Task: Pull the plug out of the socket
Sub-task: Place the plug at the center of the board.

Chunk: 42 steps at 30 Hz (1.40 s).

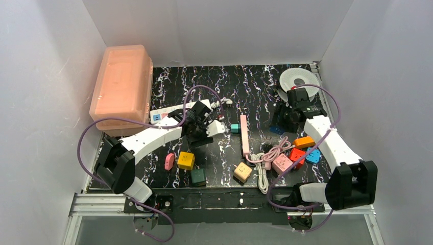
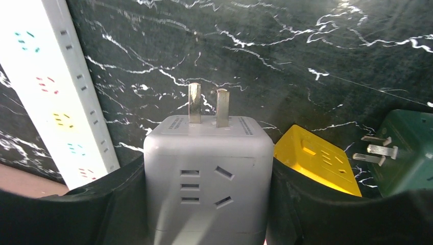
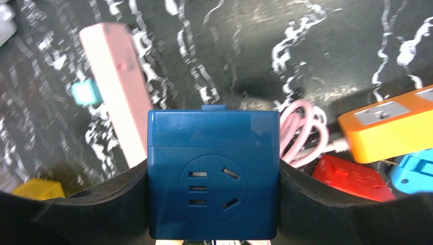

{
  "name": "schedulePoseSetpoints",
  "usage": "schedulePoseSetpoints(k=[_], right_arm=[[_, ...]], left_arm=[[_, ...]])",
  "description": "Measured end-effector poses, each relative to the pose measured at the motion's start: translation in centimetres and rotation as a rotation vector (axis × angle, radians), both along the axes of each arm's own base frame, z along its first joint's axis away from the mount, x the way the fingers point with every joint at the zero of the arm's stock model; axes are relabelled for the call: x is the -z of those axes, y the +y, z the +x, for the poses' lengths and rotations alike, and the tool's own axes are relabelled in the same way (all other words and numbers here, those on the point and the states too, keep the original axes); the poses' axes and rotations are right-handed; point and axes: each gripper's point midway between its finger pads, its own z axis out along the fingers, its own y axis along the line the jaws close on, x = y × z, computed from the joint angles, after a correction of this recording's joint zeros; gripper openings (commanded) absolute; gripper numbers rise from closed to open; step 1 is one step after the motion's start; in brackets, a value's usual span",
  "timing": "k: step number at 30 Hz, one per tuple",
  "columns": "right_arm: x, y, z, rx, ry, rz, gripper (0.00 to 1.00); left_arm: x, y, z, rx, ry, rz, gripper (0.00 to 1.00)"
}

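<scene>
Plug (image 2: 207, 173) clear of socket (image 2: 56, 97) edge, open mat (image 2: 306, 66)

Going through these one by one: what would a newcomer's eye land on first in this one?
The left end effector holds a white cube plug, its two prongs bare and clear of the socket lying beside it. The right end effector holds a dark blue cube adapter near the coloured blocks at the right. A big peach box sits far left.
</scene>
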Motion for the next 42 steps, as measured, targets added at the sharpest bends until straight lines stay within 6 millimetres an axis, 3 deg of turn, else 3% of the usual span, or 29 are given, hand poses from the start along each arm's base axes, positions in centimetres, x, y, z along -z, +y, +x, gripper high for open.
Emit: schedulePoseSetpoints(k=[8,13,20,23,25,27,30,32,35,38,42], right_arm=[[3.4,-3.3,3.8,0.141,0.088,-0.123,0.01],[4.0,-4.5,6.3,0.194,0.084,-0.168,0.01],[6.4,-7.0,7.3,0.281,0.141,-0.234,0.01],[7.6,-7.3,7.5,0.295,0.173,-0.251,0.01],[8.3,-7.3,7.5,0.301,0.191,-0.257,0.01],[8.7,-7.3,7.6,0.303,0.204,-0.263,0.01],[9.2,-7.3,8.1,0.303,0.214,-0.269,0.03],[9.3,-7.4,8.4,0.305,0.214,-0.274,0.11],[9.4,-7.7,8.5,0.31,0.214,-0.291,0.34],[9.4,-7.9,8.5,0.314,0.212,-0.307,0.51],[9.5,-8.1,8.5,0.318,0.211,-0.315,0.65]], left_arm=[[2.9,2.6,1.1,-0.177,0.095,0.029,0.04],[4.7,3.4,1.0,-0.239,0.113,0.028,0.16],[6.9,3.5,1.0,-0.299,0.156,0.064,0.42],[6.8,3.3,1.3,-0.318,0.159,0.059,0.56],[6.9,3.2,1.2,-0.326,0.163,0.056,0.72],[6.9,3.2,1.1,-0.33,0.169,0.053,0.97],[6.8,2.9,0.6,-0.332,0.194,0.041,0.98],[6.0,2.5,0.2,-0.332,0.224,0.024,0.98],[2.8,1.4,0.1,-0.325,0.233,-0.045,0.98],[-2.7,0.0,0.3,-0.301,0.186,-0.163,0.98],[-9.7,-0.7,-0.2,-0.265,0.118,-0.302,0.98]])
